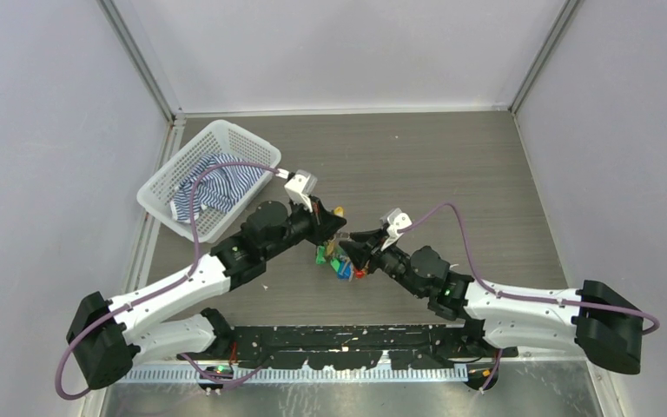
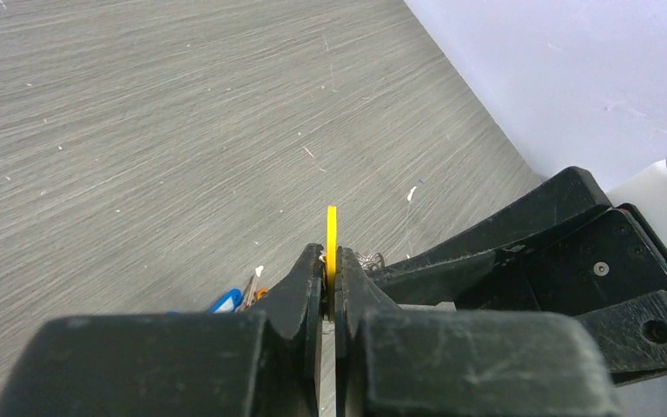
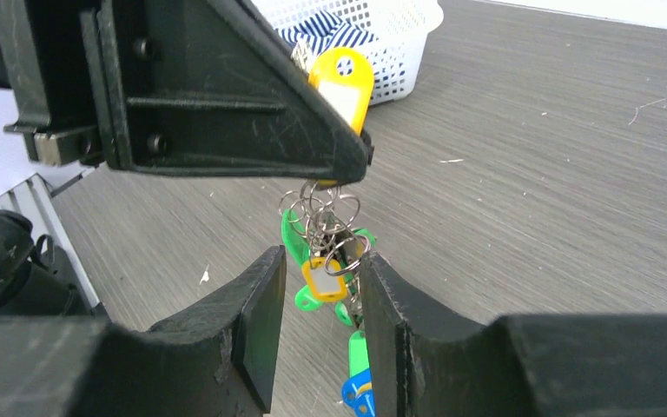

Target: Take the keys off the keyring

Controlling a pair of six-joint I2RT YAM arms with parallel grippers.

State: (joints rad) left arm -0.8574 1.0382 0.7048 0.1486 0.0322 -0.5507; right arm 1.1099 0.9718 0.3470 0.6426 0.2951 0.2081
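Steadily: your left gripper (image 2: 330,262) clamps the yellow tag (image 2: 332,230) mid-frame; right gripper (image 3: 321,259) straddles the hanging keys (image 3: 321,278), grip unclear. Close on one key only.

A white basket (image 1: 167,174) holding striped cloth (image 1: 217,184) sits on the grey table (image 1: 452,165).

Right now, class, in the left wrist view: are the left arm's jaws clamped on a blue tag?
No: the left jaws are shut on a yellow tag, edge-on between them.
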